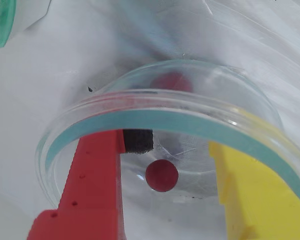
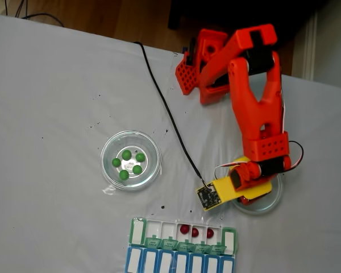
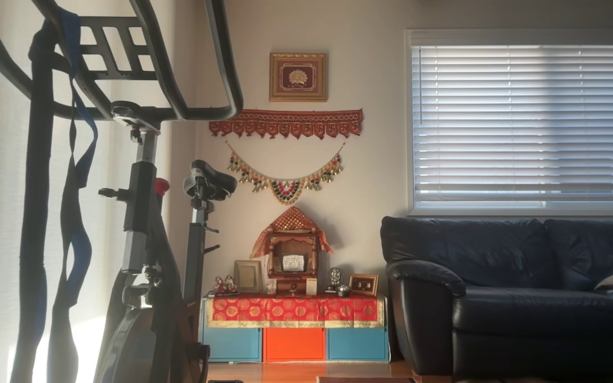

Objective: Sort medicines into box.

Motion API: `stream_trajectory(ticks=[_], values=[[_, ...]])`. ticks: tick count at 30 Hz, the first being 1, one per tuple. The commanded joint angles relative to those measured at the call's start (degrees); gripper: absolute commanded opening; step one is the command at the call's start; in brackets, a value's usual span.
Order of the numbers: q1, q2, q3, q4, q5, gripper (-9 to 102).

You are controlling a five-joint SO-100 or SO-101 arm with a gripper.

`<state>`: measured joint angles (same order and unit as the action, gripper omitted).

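Observation:
In the wrist view my gripper (image 1: pixel 177 150) is open, its red finger (image 1: pixel 95 185) and yellow finger (image 1: pixel 255 195) lowered into a round clear glass dish (image 1: pixel 140 117). One red ball (image 1: pixel 161 175) lies on the dish floor between the fingers, touching neither. A second red ball (image 1: pixel 171 81) shows blurred beyond the rim line. In the fixed view the gripper (image 2: pixel 251 196) hangs over that dish (image 2: pixel 270 205). The green-and-white box (image 2: pixel 137 230) lies at the front with three red balls (image 2: pixel 195 232) in its open compartments. Several green balls (image 2: pixel 127 154) sit in another dish (image 2: pixel 111 145).
A blue-and-white organizer row (image 2: pixel 176 263) adjoins the box on its near side. A black cable (image 2: pixel 165 108) runs across the white table to the wrist camera board (image 2: pixel 207 196). The orange arm base (image 2: pixel 204 62) stands at the back. The other view shows a living room.

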<state>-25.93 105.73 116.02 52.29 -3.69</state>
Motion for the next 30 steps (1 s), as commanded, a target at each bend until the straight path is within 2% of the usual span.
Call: stream_trajectory(ticks=[1, 12, 17, 20, 30], values=[[0.5, 6.2, -2.5, 0.1, -1.2, 19], [0.5, 8.8, 0.2, -0.2, -3.1, 19], [0.3, 5.1, 1.2, -3.7, -3.6, 18], [0.5, 4.0, 1.7, -6.7, -4.3, 14], [0.6, 2.3, 2.2, -8.3, -6.7, 12]])
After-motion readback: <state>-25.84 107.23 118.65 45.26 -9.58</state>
